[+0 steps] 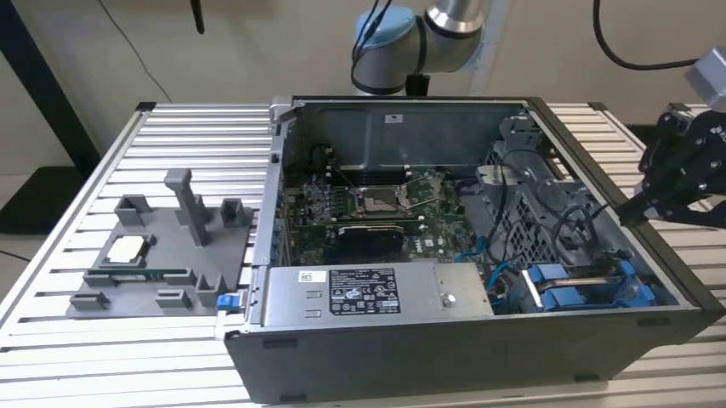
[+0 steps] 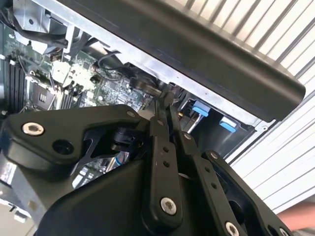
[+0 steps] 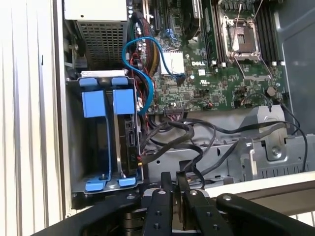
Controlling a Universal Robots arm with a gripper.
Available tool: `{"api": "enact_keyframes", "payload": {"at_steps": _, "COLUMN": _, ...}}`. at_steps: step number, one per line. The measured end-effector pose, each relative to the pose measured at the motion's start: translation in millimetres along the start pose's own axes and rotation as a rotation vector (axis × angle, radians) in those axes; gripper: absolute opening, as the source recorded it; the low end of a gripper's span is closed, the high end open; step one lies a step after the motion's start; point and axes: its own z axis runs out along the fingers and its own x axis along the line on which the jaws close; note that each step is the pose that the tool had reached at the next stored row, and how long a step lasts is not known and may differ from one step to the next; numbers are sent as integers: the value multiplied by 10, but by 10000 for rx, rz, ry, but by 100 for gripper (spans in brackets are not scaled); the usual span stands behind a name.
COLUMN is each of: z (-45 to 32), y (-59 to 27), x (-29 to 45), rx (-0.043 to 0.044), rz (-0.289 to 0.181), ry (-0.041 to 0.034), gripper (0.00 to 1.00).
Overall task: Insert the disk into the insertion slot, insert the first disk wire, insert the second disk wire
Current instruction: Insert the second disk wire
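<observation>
Disk [image 3: 129,142]: dark flat drive in a bright blue plastic carrier, seated on edge inside the slot. Insertion slot [image 3: 76,142]: grey metal bay with blue rails, in the open computer case's corner beside the power supply, at the exterior view's right [image 1: 590,285].

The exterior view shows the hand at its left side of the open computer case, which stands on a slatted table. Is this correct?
Not quite. In the exterior view the hand is at that view's right side of the open computer case, not its left. The case does stand on the slatted table.
</observation>
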Motion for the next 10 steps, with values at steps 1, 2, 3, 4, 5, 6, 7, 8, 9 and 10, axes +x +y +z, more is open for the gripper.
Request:
{"api": "enact_keyframes", "payload": {"at_steps": 1, "z": -4, "y": 25, "x": 6, "rx": -7, "rz": -1, "ry": -14, "gripper": 16}}
{"api": "enact_keyframes", "payload": {"at_steps": 2, "z": -7, "y": 53, "x": 11, "rx": -13, "rz": -3, "ry": -32, "gripper": 16}}
{"api": "enact_keyframes", "payload": {"at_steps": 3, "z": -9, "y": 84, "x": 15, "rx": -18, "rz": -4, "ry": -46, "gripper": 16}}
{"api": "enact_keyframes", "payload": {"at_steps": 4, "z": -10, "y": 123, "x": 19, "rx": -21, "rz": -6, "ry": -58, "gripper": 16}}
{"api": "enact_keyframes", "payload": {"at_steps": 5, "z": -12, "y": 159, "x": 21, "rx": -25, "rz": -8, "ry": -72, "gripper": 16}}
{"api": "enact_keyframes", "payload": {"at_steps": 6, "z": -17, "y": 193, "x": 23, "rx": -31, "rz": -10, "ry": -92, "gripper": 16}}
{"api": "enact_keyframes", "payload": {"at_steps": 7, "z": -24, "y": 226, "x": 24, "rx": -35, "rz": -14, "ry": -114, "gripper": 16}}
{"api": "enact_keyframes", "payload": {"at_steps": 8, "z": -32, "y": 262, "x": 25, "rx": -41, "rz": -18, "ry": -139, "gripper": 16}}
{"api": "enact_keyframes", "payload": {"at_steps": 9, "z": -37, "y": 297, "x": 27, "rx": -47, "rz": -21, "ry": -166, "gripper": 16}}
{"api": "enact_keyframes", "payload": {"at_steps": 10, "z": -40, "y": 335, "x": 29, "rx": -50, "rz": -23, "ry": -182, "gripper": 16}}
